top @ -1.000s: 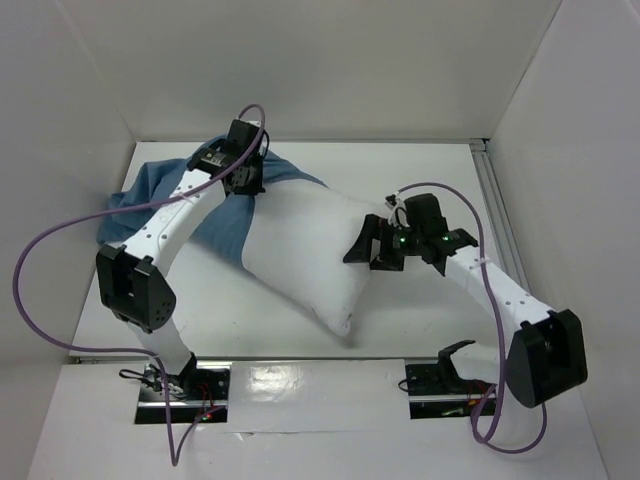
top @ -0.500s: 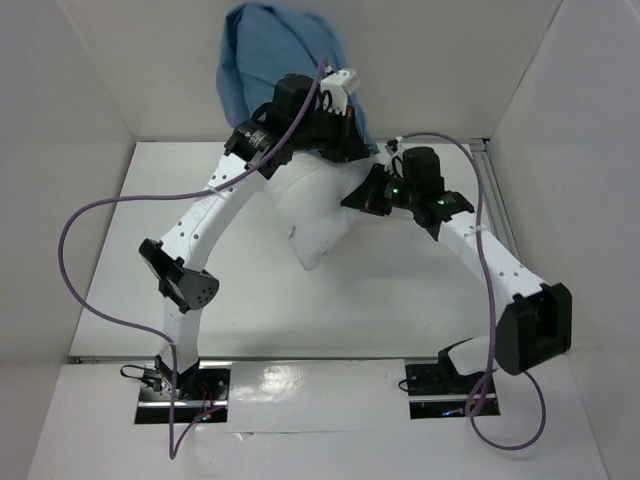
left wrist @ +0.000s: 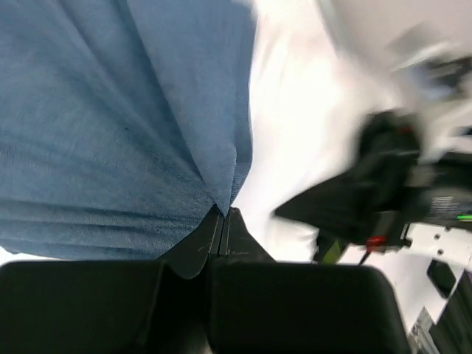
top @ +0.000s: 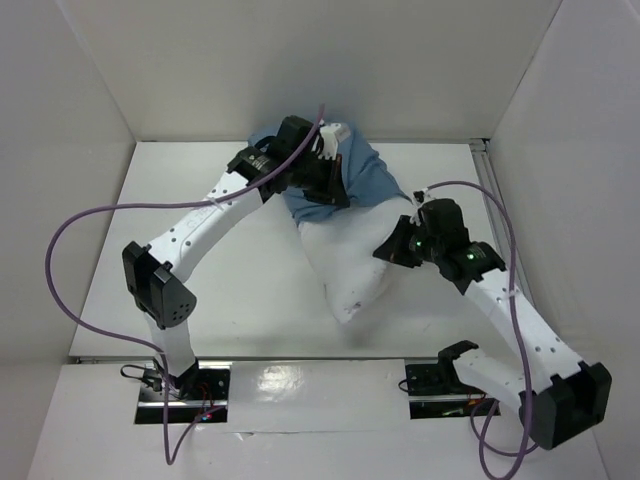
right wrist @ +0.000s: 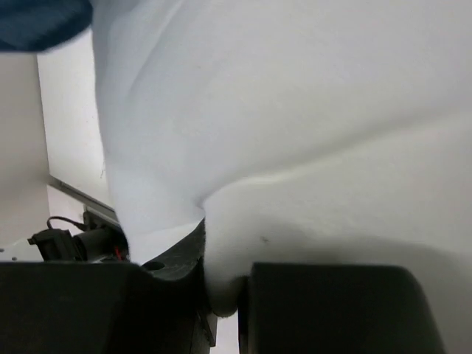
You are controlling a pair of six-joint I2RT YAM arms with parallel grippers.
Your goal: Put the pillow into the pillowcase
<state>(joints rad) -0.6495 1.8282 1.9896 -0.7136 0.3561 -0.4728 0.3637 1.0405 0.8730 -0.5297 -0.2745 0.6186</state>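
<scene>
Item: my left tool point(left wrist: 223, 221) pinches the pillowcase point(left wrist: 110, 133) edge thinly; my right tool point(right wrist: 221, 291) clamps a pillow point(right wrist: 295, 110) fold. Likely risk: the cloth slips and the mouth collapses.

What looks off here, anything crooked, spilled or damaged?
Nothing is spilled or torn. The pillow lies slanted, mostly outside the bunched pillowcase, which covers only its far end. The left gripper pinches the pillowcase; the right gripper pinches the pillow.
</scene>
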